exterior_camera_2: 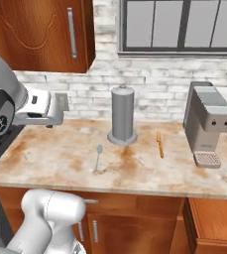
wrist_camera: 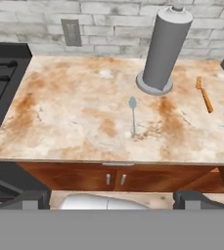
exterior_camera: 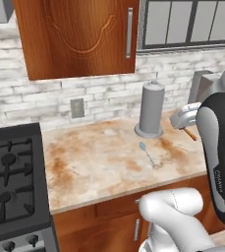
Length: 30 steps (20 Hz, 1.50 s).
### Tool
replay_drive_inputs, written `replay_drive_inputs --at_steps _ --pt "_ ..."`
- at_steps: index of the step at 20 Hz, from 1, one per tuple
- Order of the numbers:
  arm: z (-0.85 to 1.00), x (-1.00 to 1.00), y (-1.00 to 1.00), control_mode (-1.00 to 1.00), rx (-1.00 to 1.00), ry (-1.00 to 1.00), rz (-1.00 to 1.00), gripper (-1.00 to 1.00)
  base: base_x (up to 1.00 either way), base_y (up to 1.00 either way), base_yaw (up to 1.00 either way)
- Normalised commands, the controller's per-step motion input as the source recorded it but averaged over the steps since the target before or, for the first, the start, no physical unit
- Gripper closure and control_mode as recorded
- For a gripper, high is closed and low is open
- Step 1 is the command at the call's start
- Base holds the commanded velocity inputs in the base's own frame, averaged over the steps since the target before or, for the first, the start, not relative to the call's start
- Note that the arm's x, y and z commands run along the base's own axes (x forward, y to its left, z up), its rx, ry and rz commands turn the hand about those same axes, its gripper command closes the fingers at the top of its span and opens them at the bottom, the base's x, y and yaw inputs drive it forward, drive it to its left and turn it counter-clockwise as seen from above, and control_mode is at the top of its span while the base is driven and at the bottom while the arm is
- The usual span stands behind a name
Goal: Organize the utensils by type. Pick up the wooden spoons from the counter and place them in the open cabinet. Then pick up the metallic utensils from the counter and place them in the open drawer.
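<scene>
Silver spoon and wooden utensil lay on the counter, gripper held high with its jaws spread wide.

The thin silver spoon (wrist_camera: 133, 113) lay flat near the middle of the marbled counter (wrist_camera: 74, 122), bowl toward the wall, just in front of a tall grey cylinder on a round base (wrist_camera: 163, 49). An orange-brown wooden utensil (wrist_camera: 205, 94) lay well to the right of the cylinder, between it and a grey coffee machine (exterior_camera_2: 207, 124). A black stove (exterior_camera: 11, 182) bordered the counter's left end. A closed carved-door wall cabinet (exterior_camera: 79, 34) hung above. The gripper (exterior_camera_2: 53, 119) hovered high in front of the counter, up and away from both utensils, holding nothing; nothing stood between it and the spoon.
</scene>
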Motion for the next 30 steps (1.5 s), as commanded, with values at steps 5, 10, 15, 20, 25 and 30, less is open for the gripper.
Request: replay_drive_inputs --at_steps 5,10,15,20,25,30 --pt "0.00 0.00 0.00 1.00 0.00 0.00 0.00 -1.00 0.27 -0.24 0.14" --pt "0.00 0.00 0.00 1.00 0.00 0.00 0.00 -1.00 0.33 -0.23 0.10" --pt "0.00 0.00 0.00 1.00 0.00 0.00 0.00 -1.00 0.23 -0.11 0.01" --pt "0.00 0.00 0.00 1.00 0.00 0.00 0.00 -1.00 0.16 -0.04 0.00" --pt "-0.17 0.11 -0.09 -1.00 0.00 0.06 0.00 -1.00 0.05 -0.04 0.00" --pt "-0.48 0.16 -0.19 -1.00 0.00 0.13 -0.03 -1.00 0.00 0.00 0.00"
